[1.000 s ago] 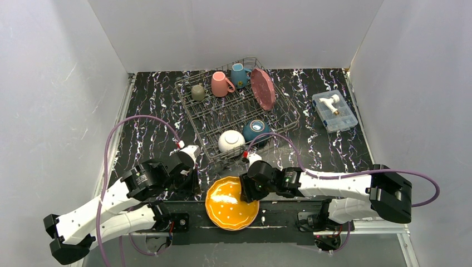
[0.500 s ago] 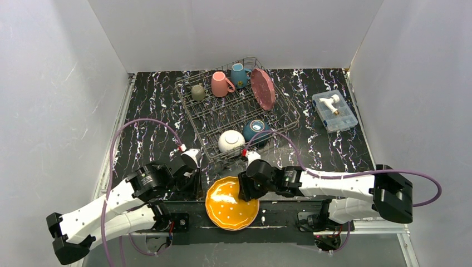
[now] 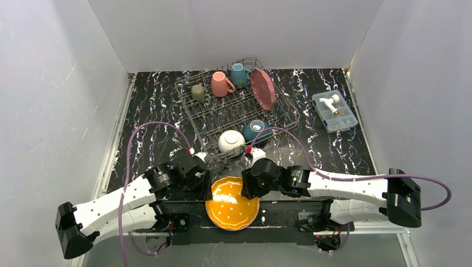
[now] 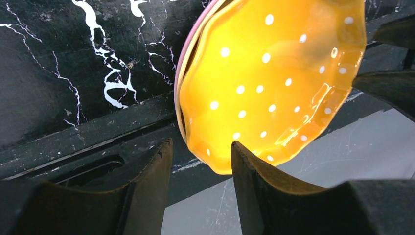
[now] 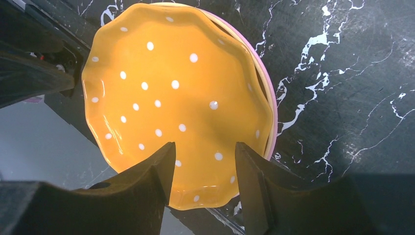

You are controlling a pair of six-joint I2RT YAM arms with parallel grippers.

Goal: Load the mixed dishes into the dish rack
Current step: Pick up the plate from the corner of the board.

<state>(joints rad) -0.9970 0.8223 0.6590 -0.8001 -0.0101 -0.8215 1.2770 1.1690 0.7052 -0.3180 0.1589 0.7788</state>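
An orange dotted plate tops a stack at the table's near edge, with pink and yellow rims showing beneath it. My left gripper stands open at the plate's left edge; in the left wrist view the plate lies just beyond the gripper, nothing between the fingers. My right gripper hovers open over the plate's right side; the plate fills the right wrist view under the gripper. The dish rack holds an olive mug, pink mug, blue mug, dark red plate, white bowl and teal bowl.
A clear plastic box with a white item sits at the far right of the black marbled table. White walls close in the left, right and back. The arm bases' black rail runs just under the plate stack.
My left gripper has swung right up to the plate's edge and gone from shut to open. The right arm has shifted slightly; its jaws have not changed.
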